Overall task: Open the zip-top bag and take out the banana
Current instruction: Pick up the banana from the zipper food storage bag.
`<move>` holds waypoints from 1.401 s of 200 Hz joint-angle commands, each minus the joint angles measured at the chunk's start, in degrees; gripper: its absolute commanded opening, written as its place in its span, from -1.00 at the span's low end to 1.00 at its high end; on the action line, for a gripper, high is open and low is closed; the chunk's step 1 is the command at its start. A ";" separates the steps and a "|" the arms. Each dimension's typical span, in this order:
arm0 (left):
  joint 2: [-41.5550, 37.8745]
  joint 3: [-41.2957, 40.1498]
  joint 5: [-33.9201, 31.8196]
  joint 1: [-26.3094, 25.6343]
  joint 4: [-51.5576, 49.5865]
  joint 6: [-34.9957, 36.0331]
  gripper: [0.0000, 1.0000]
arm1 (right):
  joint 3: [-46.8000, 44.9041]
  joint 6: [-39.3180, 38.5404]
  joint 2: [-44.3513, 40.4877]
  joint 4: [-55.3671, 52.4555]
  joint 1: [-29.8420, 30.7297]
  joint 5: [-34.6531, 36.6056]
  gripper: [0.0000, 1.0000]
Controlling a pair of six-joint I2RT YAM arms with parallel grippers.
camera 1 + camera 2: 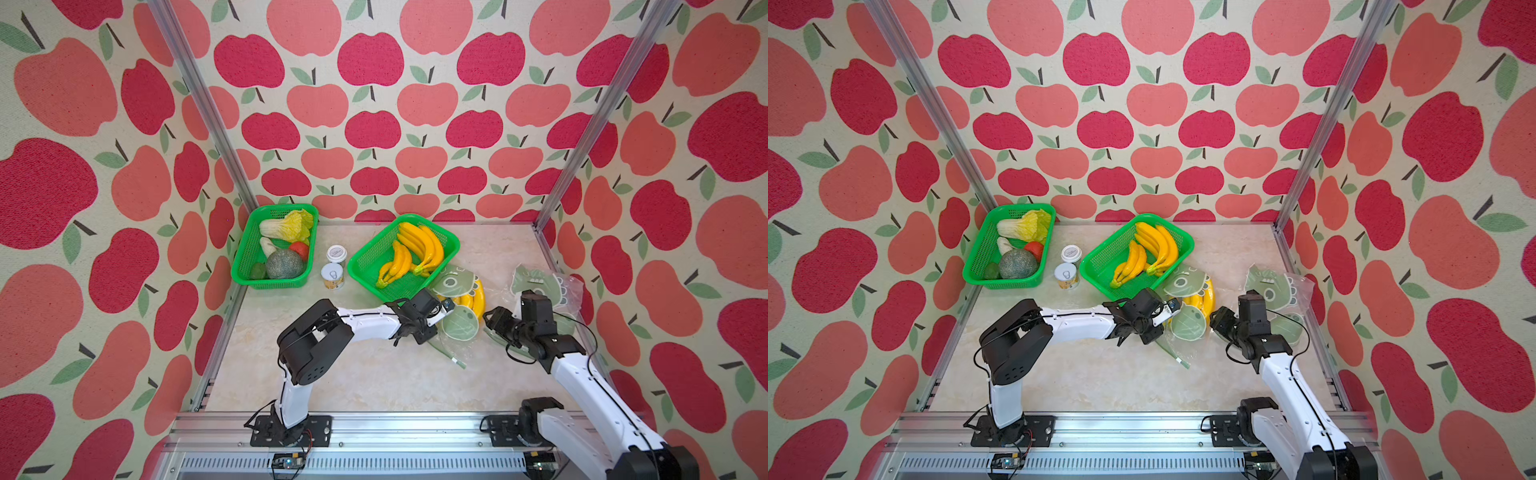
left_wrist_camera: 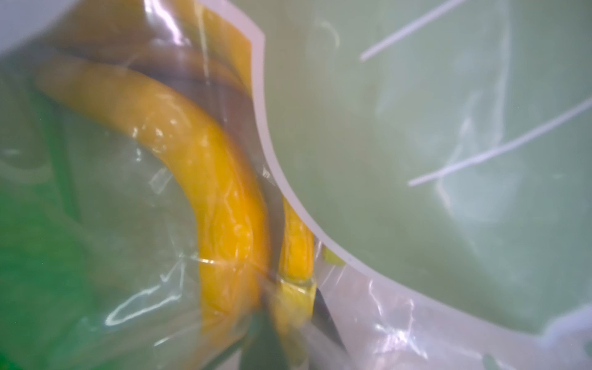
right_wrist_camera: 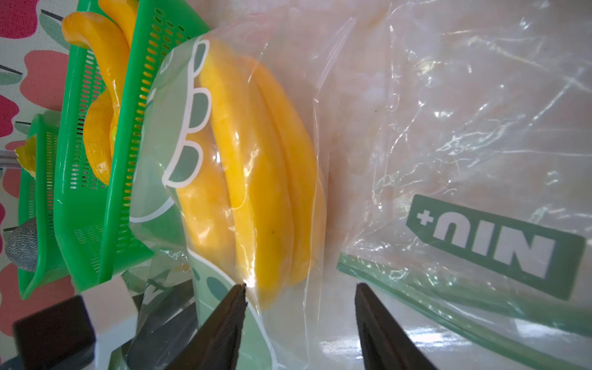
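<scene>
Cannot tell if pinching zip-top bag (image 1: 459,325) with left tool (image 1: 449,308); part open at right tool (image 3: 299,288), beside bagged banana (image 3: 266,192). Pinch opposite films at green zip strip (image 1: 451,358), part gently.

The fingers (image 3: 221,323) are matt black plastic; between them the bag (image 3: 282,314) is clear, crinkled, glossy film; beyond their tips the banana (image 3: 256,179) looks smooth, waxy; the basket (image 3: 125,134) is shiny slotted plastic.

Left tool (image 1: 447,307) tips hidden against bag (image 1: 459,326); banana (image 2: 205,166) inside blurred, partly cropped.
</scene>
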 commanded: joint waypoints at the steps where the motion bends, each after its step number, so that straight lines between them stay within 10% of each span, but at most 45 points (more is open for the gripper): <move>1: -3.23 -0.76 0.66 -0.79 1.44 -0.29 -0.69 | -0.80 1.48 2.73 5.70 -3.17 -7.45 0.19; 80: -5.56 -4.99 0.86 -3.47 5.63 -1.59 -0.75 | 9.21 1.37 21.35 18.46 -17.01 -17.79 0.53; 162: -4.10 -5.11 0.94 -3.49 6.02 -1.58 -0.78 | 14.48 4.42 35.27 24.86 -12.49 -20.02 0.52; 237: -5.60 -5.32 1.26 -3.51 6.38 -1.87 -0.80 | 14.95 4.04 34.71 25.18 -11.58 -14.81 -0.90; 280: -7.00 -4.42 1.70 -3.55 5.01 -2.92 -0.84 | 14.71 0.86 27.97 21.75 -11.43 -7.87 -1.00</move>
